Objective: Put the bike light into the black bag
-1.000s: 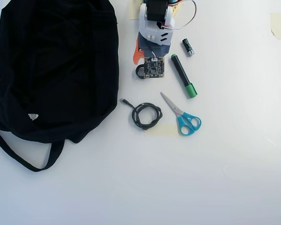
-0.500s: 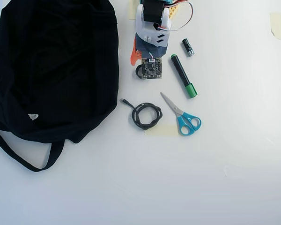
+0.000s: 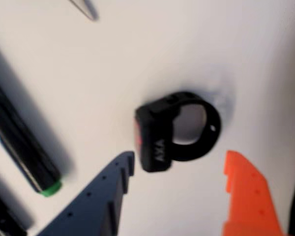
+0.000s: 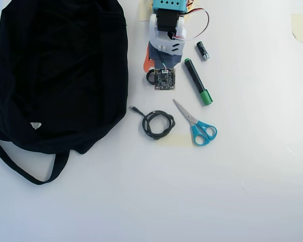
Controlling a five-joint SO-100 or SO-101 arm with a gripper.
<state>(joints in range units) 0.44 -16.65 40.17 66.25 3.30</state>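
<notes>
Lying flat, black blocky bike light

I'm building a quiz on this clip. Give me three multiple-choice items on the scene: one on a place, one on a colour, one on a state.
1. In the overhead view, where does the black bag lie?
A. left of the arm
B. right of the scissors
C. below the cable

2. What colour are the handles of the scissors?
A. red
B. blue
C. yellow

3. How is the tool in the wrist view?
A. shut on the marker
B. shut on nothing
C. open, its fingers either side of the bike light

Key: 1 A, the bag fills the left side. 2 B, the loops are blue. 3 C, a gap shows between the fingers.
</notes>
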